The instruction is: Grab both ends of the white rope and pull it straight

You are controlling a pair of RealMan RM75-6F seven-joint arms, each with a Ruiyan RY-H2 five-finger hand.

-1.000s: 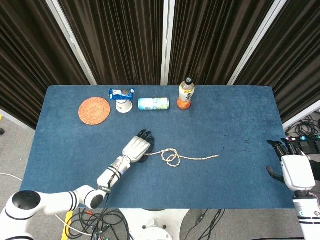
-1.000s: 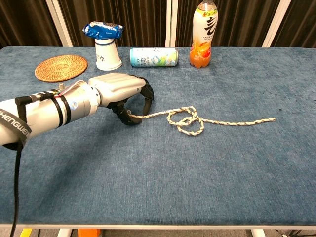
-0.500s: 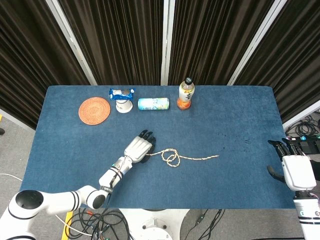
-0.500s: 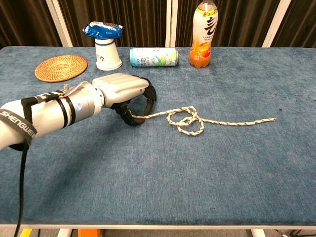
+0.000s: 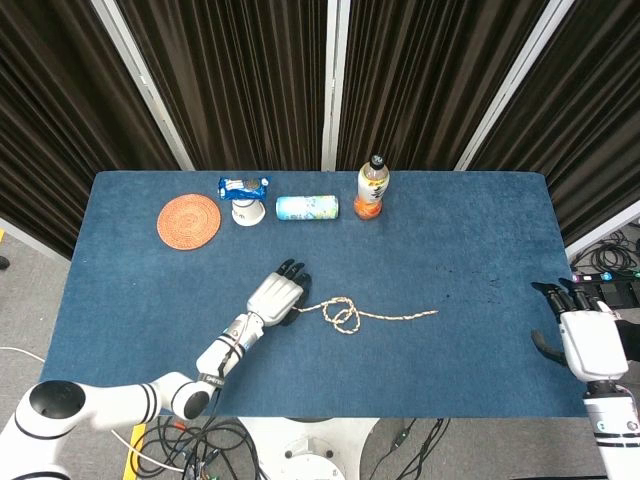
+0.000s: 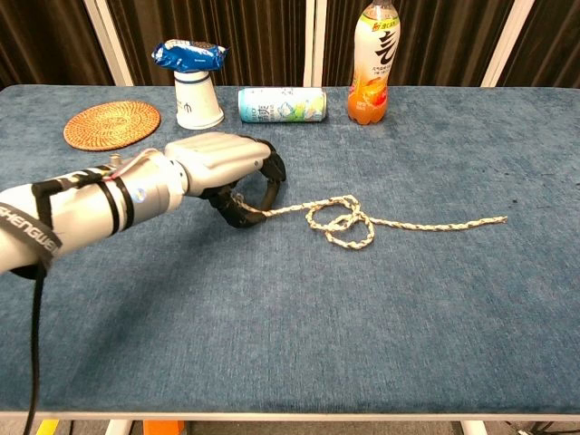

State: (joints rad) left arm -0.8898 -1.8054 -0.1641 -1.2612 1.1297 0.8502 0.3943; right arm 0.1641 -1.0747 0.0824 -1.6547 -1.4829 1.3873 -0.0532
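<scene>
The white rope (image 5: 385, 316) (image 6: 426, 225) lies flat on the blue table (image 5: 480, 230), with a loose knot (image 6: 343, 222) toward its left part. Its right end (image 6: 503, 218) lies free. My left hand (image 5: 277, 296) (image 6: 217, 168) rests at the rope's left end, fingers arched over it and the thumb beside it on the cloth; their tips meet at the rope. My right hand (image 5: 588, 342) hangs at the table's right edge, fingers apart and holding nothing, far from the rope. The chest view does not show it.
Along the far edge stand a woven coaster (image 5: 188, 220), an upturned white cup (image 5: 245, 208) with a blue packet on top, a can (image 5: 307, 207) lying on its side and an orange drink bottle (image 5: 370, 188).
My left hand has stayed at the rope's left end and its fingers have curled a little. The rope has not moved. My right hand has barely drifted.
</scene>
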